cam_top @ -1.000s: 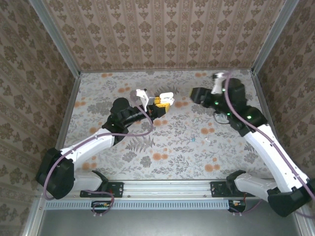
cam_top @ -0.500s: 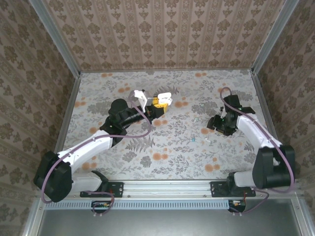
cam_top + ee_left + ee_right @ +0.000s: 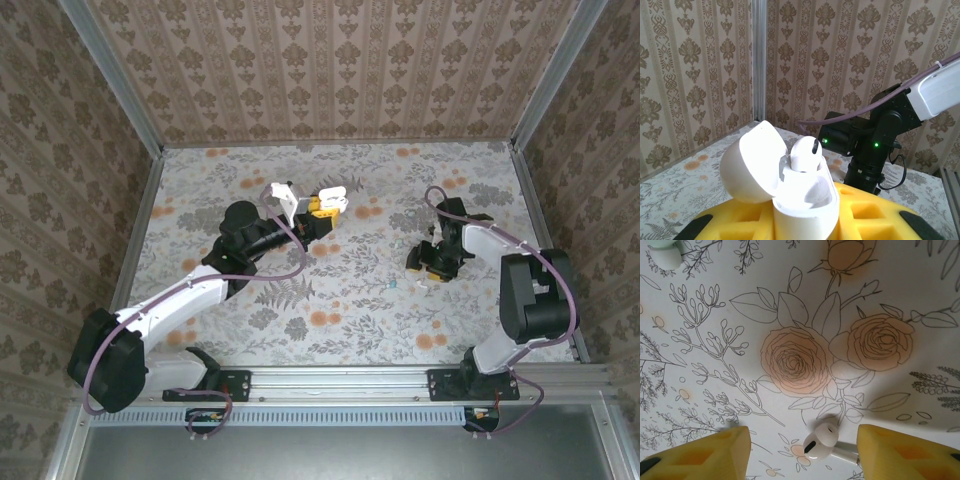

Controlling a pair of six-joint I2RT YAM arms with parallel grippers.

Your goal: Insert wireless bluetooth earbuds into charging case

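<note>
My left gripper (image 3: 802,225) is shut on the white charging case (image 3: 807,197), its yellow pads on either side. The case stands upright with its lid (image 3: 747,170) swung open, and one white earbud (image 3: 805,154) sits in it. In the top view this gripper (image 3: 318,215) holds the case (image 3: 334,198) above the table's back middle. My right gripper (image 3: 805,452) is open and low over the table. A white earbud (image 3: 821,441) lies on its side between the yellow fingers, touching neither. A pale teal earbud (image 3: 664,254) lies further off.
The floral table cover (image 3: 330,290) is walled by patterned panels at the back and both sides. The teal earbud (image 3: 392,285) lies left of my right gripper (image 3: 430,262). The right arm (image 3: 875,145) stands behind the case in the left wrist view.
My right arm has swung from the back right down to the table and now straddles the white earbud. The left arm, still holding the case, has barely moved.
</note>
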